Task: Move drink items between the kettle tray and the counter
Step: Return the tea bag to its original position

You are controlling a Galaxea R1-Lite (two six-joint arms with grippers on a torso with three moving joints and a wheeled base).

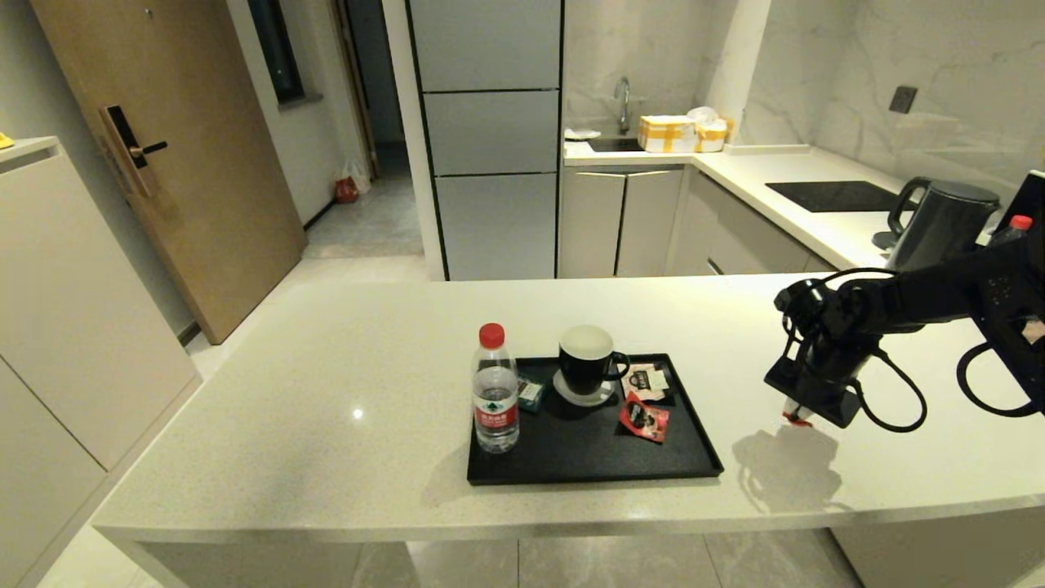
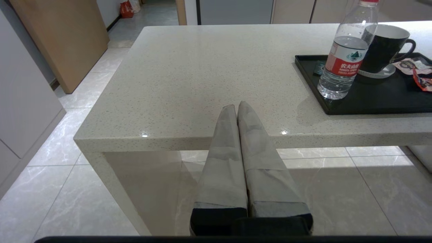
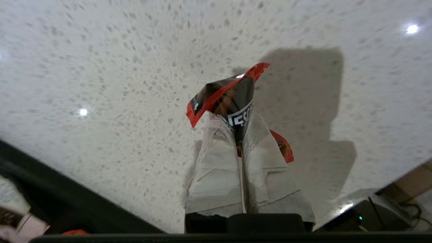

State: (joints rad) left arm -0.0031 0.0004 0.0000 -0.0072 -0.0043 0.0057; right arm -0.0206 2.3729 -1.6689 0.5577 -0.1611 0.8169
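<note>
Red sachet (image 3: 233, 98): pinched between closed fingers of right gripper (image 3: 240, 126), above the counter (image 1: 326, 392). Second red sachet (image 1: 644, 417): lying on kettle tray (image 1: 588, 475). Left gripper (image 2: 237, 107): closed, empty.

Counter (image 1: 343, 384): pale speckled stone, glossy, throwing back lamp glints
Kettle tray (image 1: 571, 457): black, matt, smooth, low rim
Red sachet on tray (image 1: 644, 417): shiny crinkled foil
Second red sachet (image 3: 224, 96), pinched in right gripper (image 3: 240, 130): same glossy foil, creased
Gripper fingers (image 3: 216, 168): wrapped in pale, matt, cloth-like tape, wrinkled; left gripper (image 2: 237, 108) wrapped alike, greyer
Bottle (image 1: 495, 392): clear plastic, glossy paper-like label, red cap
Mug (image 1: 588, 359): dark glazed outside, white inside, on a smooth pale coaster
Door (image 1: 171, 155): wood grain, satin
Floor (image 2: 337, 189): polished marbled tile
</note>
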